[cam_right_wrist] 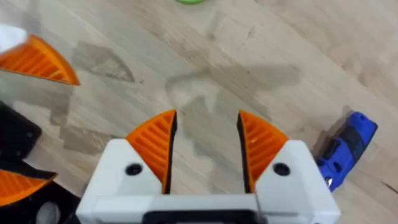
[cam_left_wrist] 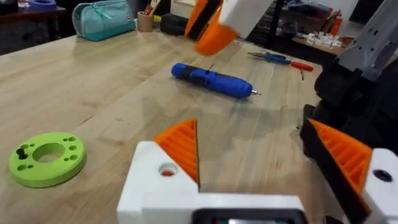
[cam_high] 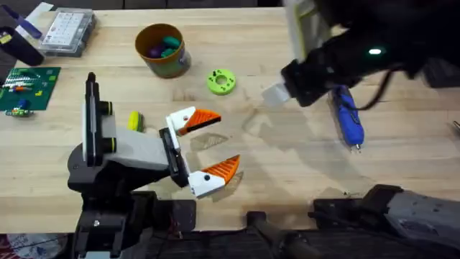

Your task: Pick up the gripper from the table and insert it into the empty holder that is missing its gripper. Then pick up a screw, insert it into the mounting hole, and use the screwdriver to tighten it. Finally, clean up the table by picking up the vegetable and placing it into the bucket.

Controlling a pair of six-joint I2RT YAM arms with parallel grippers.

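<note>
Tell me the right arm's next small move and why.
Probably shift the right gripper sideways over the green ring and lower onto the screw in it: its fingers are open and empty over bare table, and the ring lies flat just beside them.

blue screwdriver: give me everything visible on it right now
The screwdriver is a slim, bright-blue, pen-shaped tool, plastic by its look, with a darker blue grip section and a short metal bit at one end. It lies flat on the bare wood table, on the right side, bit pointing toward the arms' bases. Nothing grips it: the right gripper is open above the table beside it, and the left gripper is open farther left. The dark right arm overlaps its far end in the overhead view.
</note>
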